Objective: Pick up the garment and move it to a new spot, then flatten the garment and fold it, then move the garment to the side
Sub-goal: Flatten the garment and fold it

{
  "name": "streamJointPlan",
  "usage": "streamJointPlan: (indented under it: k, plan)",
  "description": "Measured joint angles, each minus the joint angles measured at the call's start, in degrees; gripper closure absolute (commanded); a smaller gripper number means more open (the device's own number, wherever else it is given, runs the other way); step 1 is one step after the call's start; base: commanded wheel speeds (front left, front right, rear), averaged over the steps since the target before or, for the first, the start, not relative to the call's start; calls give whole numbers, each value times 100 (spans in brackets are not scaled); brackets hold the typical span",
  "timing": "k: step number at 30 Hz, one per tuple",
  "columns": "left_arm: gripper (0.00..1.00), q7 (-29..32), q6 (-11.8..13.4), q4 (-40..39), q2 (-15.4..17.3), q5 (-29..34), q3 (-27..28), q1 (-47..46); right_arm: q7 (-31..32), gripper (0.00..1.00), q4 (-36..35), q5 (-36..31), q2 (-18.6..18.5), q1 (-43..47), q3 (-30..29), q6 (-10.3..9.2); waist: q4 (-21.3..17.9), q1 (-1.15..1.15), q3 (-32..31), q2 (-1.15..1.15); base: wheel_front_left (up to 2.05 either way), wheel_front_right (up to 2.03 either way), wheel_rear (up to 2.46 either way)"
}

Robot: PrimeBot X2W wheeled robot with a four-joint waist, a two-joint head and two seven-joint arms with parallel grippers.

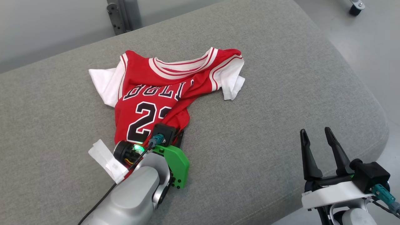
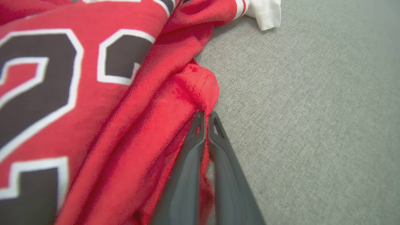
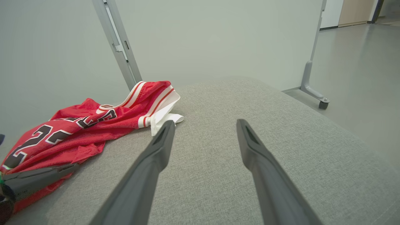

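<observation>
One thin pinch is all there is: the left gripper has its jaws clamped on a bunched hem fold of the crumpled red jersey with white sleeves, lying left of centre on the grey fabric cushion. The right gripper hangs open, near right. Lift fast and I reckon it slips out or dangles twisted.

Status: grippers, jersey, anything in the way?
Left gripper shut on the jersey at its lower edge. Right gripper open, apart over bare cushion. Jersey crumpled, lying on cushion. No obstruction seen.
</observation>
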Motion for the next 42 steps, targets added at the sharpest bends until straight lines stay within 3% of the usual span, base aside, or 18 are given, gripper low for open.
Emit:
streamJointPlan:
  k: [3, 5, 8, 12, 17, 20, 24, 28, 31, 32, 33, 34, 35, 42]
  plan:
    - [100, -48, -214, -320, 48, -78, 11, 4, 0, 0, -1, -3, 1, 21, -31, 0, 108, 0, -69, 0, 0, 0, 0]
    - [100, -44, -520, -843, 125, -331, 116, 62, 0, 0, -3, -13, 4, 66, -74, 0, 180, 0, -134, 0, 0, 0, 0]
    - [100, 182, -670, -1853, 430, -489, 116, 239, 0, 0, -22, -66, 2, 159, -167, 0, 300, 0, -224, 0, 0, 0, 0]
    - [100, 708, -538, -3661, 1258, -881, 333, 628, -1, 0, -36, -125, 4, 281, -236, 0, 509, 0, -327, 0, 0, 0, 0]
    - [100, 1057, -7, -5395, 2583, -1328, 860, 1355, 0, 0, -66, -130, 3, 332, -234, 0, 771, 0, -421, 0, 0, 0, 0]
    - [100, 1002, 293, -5720, 3193, -1496, 1190, 1853, 0, 0, -68, -134, 5, 333, -231, 0, 907, 0, -438, 0, 0, 0, 0]
    - [100, 755, 471, -5686, 3664, -1723, 1506, 2352, 0, 0, -62, -174, 4, 333, -237, 0, 1090, 0, -425, 0, 0, 0, 0]
    - [100, 500, 487, -5348, 3674, -1871, 1615, 2632, 0, 0, -41, -174, 4, 327, -246, 0, 1261, 0, -387, 0, 0, 0, 0]
    - [100, 312, 385, -4909, 3499, -1962, 1575, 2743, 0, 0, -19, -172, 3, 318, -213, 0, 1378, 0, -350, 0, 0, 0, 0]
    - [95, 227, 376, -4759, 3406, -1982, 1594, 2761, 0, 0, -7, -172, 5, 314, -202, 0, 1413, 0, -337, 0, 0, 0, 0]
    - [62, 113, 388, -4588, 3282, -2016, 1631, 2764, 0, 0, 4, -172, 5, 311, -201, 0, 1447, 0, -326, 0, 0, 0, 0]
    - [11, 30, 408, -4411, 3182, -2002, 1633, 2764, 0, 0, 11, -172, 5, 308, -196, 0, 1483, 0, -317, 0, 0, 0, 0]
    - [0, -25, 456, -4252, 3118, -1984, 1622, 2765, 0, 0, 14, -174, 3, 308, -190, 0, 1514, 0, -311, 0, 0, 0, 0]
    - [0, -394, 777, -3519, 2854, -2106, 1882, 2924, 0, 0, 10, -202, 5, 297, -240, 0, 1651, 0, -329, 0, 0, 0, 0]
